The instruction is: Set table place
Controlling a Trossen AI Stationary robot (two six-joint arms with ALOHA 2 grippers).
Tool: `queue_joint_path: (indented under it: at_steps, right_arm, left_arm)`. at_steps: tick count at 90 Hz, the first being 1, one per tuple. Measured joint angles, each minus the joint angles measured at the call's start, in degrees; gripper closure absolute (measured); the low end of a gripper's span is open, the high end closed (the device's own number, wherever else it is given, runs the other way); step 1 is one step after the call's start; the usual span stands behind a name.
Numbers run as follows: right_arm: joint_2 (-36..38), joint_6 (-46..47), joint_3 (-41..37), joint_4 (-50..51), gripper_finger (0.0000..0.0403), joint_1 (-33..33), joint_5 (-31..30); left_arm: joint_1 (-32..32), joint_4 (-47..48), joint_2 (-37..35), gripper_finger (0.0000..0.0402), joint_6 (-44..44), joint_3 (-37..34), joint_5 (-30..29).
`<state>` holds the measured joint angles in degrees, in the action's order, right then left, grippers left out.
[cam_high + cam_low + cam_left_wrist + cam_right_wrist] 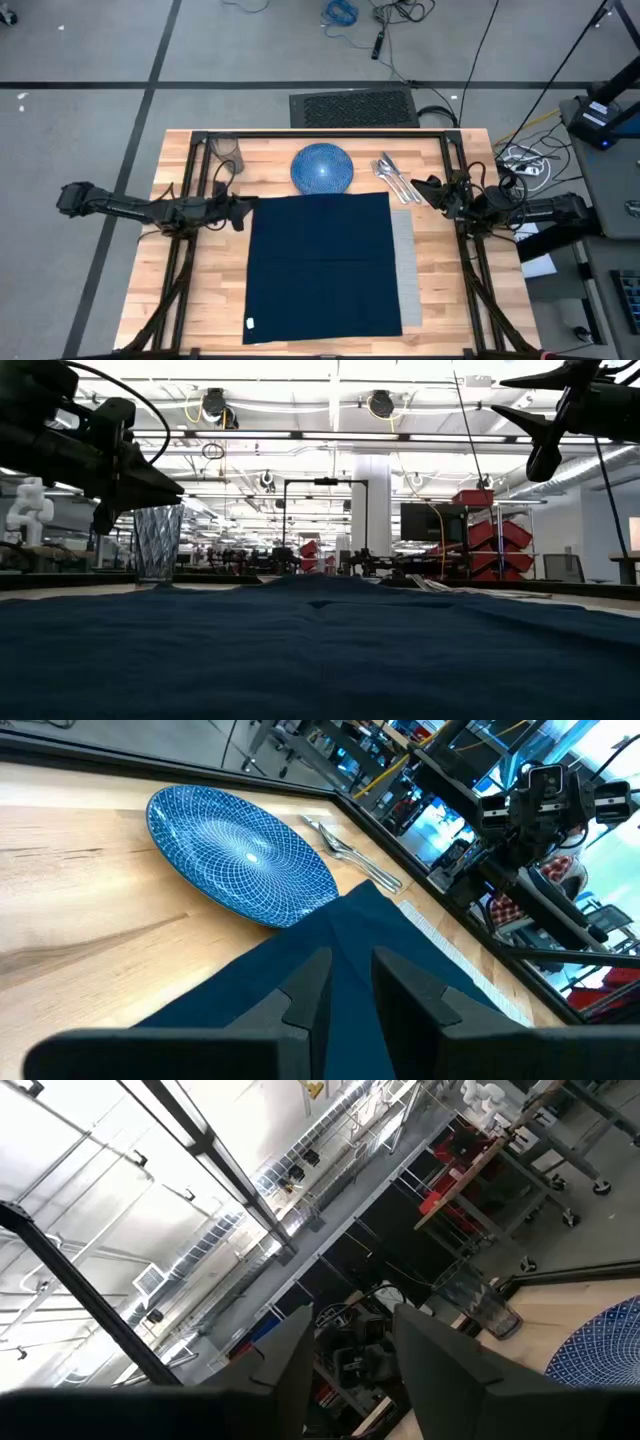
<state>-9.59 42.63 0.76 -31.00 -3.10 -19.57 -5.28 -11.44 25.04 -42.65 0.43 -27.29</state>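
- The navy napkin lies spread flat over the middle of the table. It covers almost all of the grey placemat, which shows only as a strip along the napkin's right edge.
- The blue plate sits at the napkin's far edge, touching or slightly overlapping it. It rests on bare wood, not on the mat, so it is judged not yet placed.
- The cutlery lies bunched just right of the plate, off the napkin's far right corner. Individual pieces cannot be told apart from above; the left wrist view shows at least a spoon-like bowl.
- The clear glass stands upright near the table's far left corner, well apart from the napkin.
- The left gripper hovers at the napkin's far left corner, fingers parted with a narrow gap and nothing between them. It is likely positioned to take the cloth's edge.
- The right gripper is raised off the table near the napkin's far right corner, beside the cutlery. Its fingers are spread and empty.
- Judgement: the setting is at an early stage. The open napkin occupies the plate's spot, so it probably has to be folded or moved aside first.
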Motion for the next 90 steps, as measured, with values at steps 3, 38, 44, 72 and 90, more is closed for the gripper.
queue_joint_path:
  at_steps: [3,38,44,72,90]
  right_arm:
    - [0.00,0.00,0.01,0.00,0.0275,0.01,0.00]
    - [0.00,-0.17,0.01,0.00,0.0275,0.01,0.00]
    - [-0.01,0.01,0.01,0.00,0.0275,-0.01,0.00]
    - [0.00,0.24,0.01,0.00,0.0275,0.01,0.00]
    - [-0.01,0.26,0.01,-0.05,0.0275,-0.01,0.00]
  left_arm:
    - [0.01,0.00,0.02,0.0341,0.00,0.00,0.02]
    - [0.00,-0.02,0.00,0.0341,0.00,0.00,0.02]
    - [0.02,-0.02,0.02,0.0341,0.00,0.00,0.00]
    - [0.01,-0.01,0.00,0.0341,0.00,0.00,0.01]
    - [0.00,-0.01,0.01,0.0341,0.00,0.00,0.01]
